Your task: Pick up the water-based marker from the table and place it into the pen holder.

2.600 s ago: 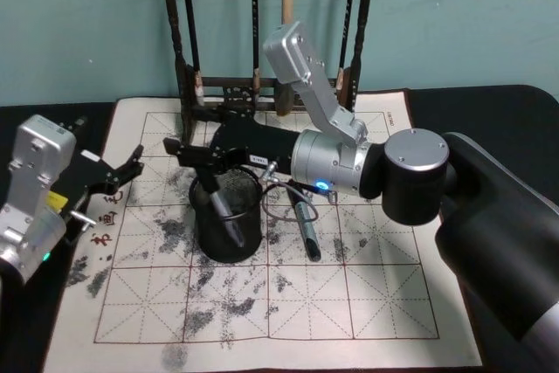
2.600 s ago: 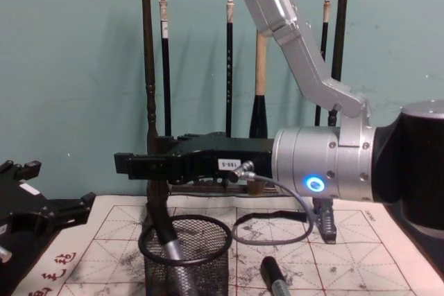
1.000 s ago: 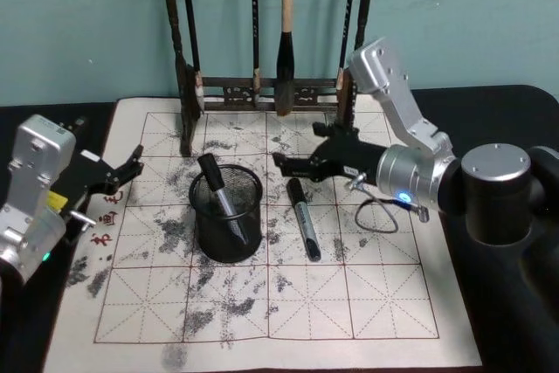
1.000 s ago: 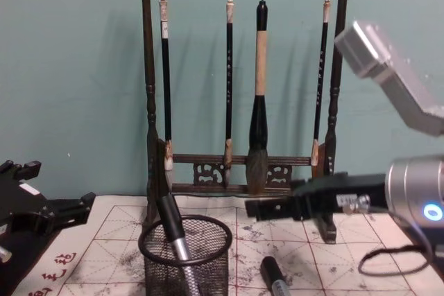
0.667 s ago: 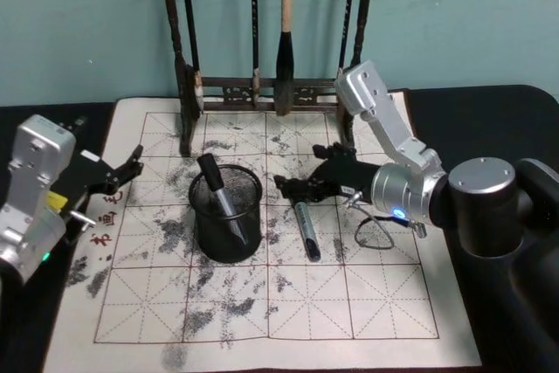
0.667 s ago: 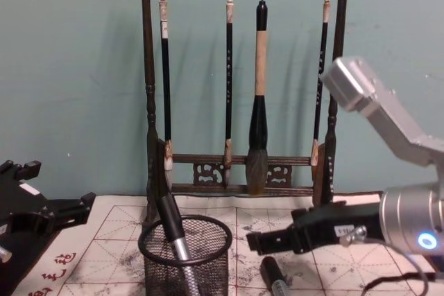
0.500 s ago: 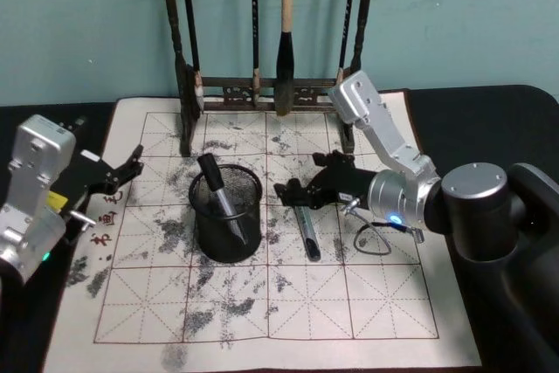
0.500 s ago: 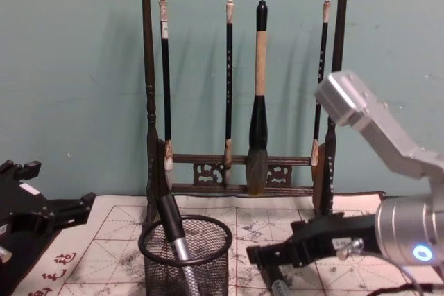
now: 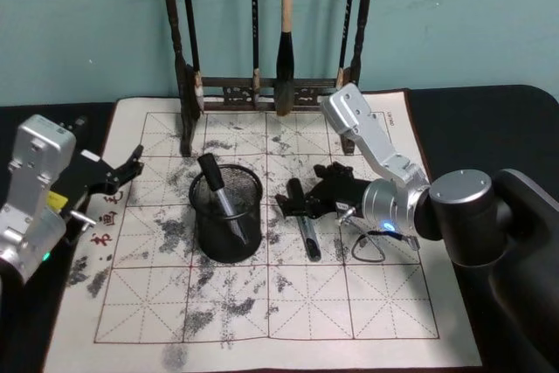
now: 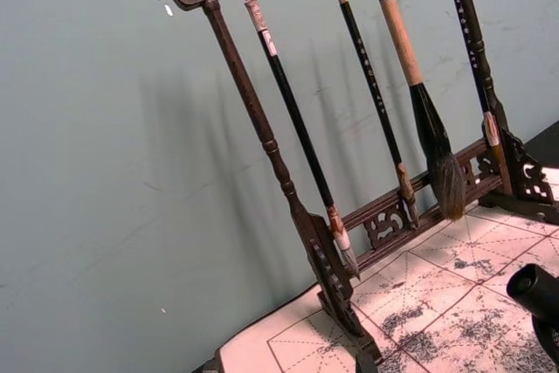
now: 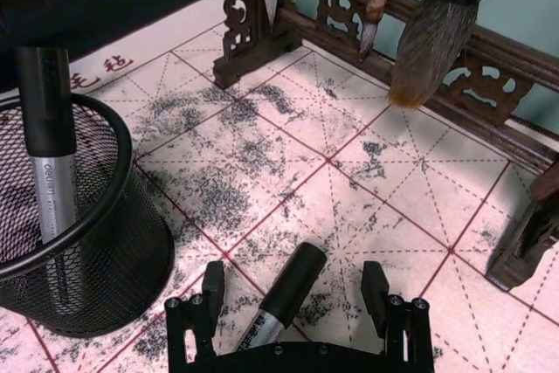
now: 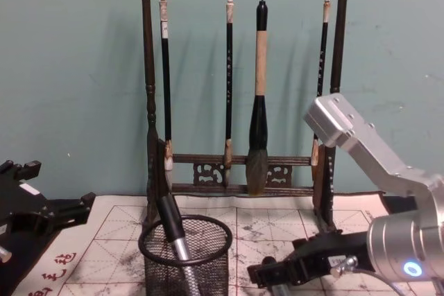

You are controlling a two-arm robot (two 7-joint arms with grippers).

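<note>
A grey water-based marker with a black cap (image 9: 307, 235) lies on the ink-stained paper, just right of the pen holder (image 9: 227, 220). The holder is a black mesh cup with another marker (image 9: 217, 188) leaning inside it. My right gripper (image 9: 294, 198) is low over the lying marker and open. Its fingers (image 11: 212, 289) stand on either side of the marker (image 11: 286, 293), near the cap. The pen holder (image 11: 96, 251) sits close beside it. From the chest, the right gripper (image 12: 269, 272) is down beside the pen holder (image 12: 186, 261). My left gripper (image 9: 129, 166) is parked open at the paper's left edge.
A tall dark wooden brush rack (image 9: 262, 89) with several hanging brushes stands at the back of the paper (image 9: 262, 303). A loose cable loop (image 9: 370, 247) hangs from my right wrist onto the paper. There is free paper in front of the holder.
My right gripper drew back from above the pen holder, leaving a marker standing in it. It then swung right and came down over the marker lying on the paper. The left arm stayed still.
</note>
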